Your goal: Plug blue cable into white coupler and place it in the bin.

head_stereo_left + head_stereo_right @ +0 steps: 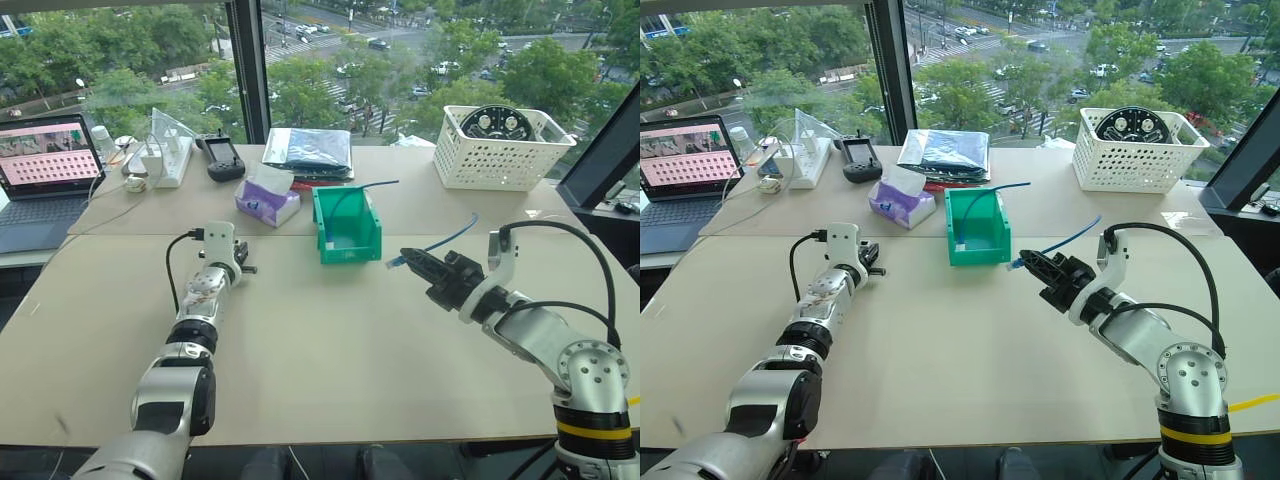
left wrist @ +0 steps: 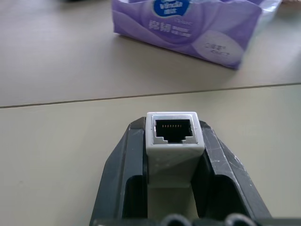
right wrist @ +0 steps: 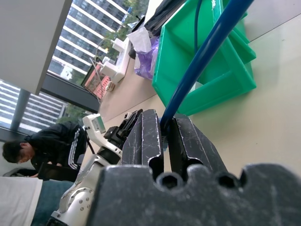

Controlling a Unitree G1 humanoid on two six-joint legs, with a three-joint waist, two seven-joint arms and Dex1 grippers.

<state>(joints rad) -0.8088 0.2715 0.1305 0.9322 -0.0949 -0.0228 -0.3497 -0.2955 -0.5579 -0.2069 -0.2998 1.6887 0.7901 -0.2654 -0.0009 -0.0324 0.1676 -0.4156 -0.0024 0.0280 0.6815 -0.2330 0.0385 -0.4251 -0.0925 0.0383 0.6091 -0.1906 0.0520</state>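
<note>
The left claw (image 1: 243, 266) is clamped on the white coupler (image 2: 174, 136), its socket facing outward. The right claw (image 1: 413, 262) pinches the blue cable (image 1: 450, 237), plug toward the left. The green bin (image 1: 346, 227) sits between them at twelve o'clock, bare table (image 1: 330, 340) in front of it.

Bare tabletop (image 1: 330, 340) lies open between the left hand (image 1: 246, 268) and the right hand (image 1: 408, 257). Just behind that gap stands the bin (image 1: 347, 225) (a cable trails from it), with the tissue pack (image 1: 266, 200) beside it.
</note>
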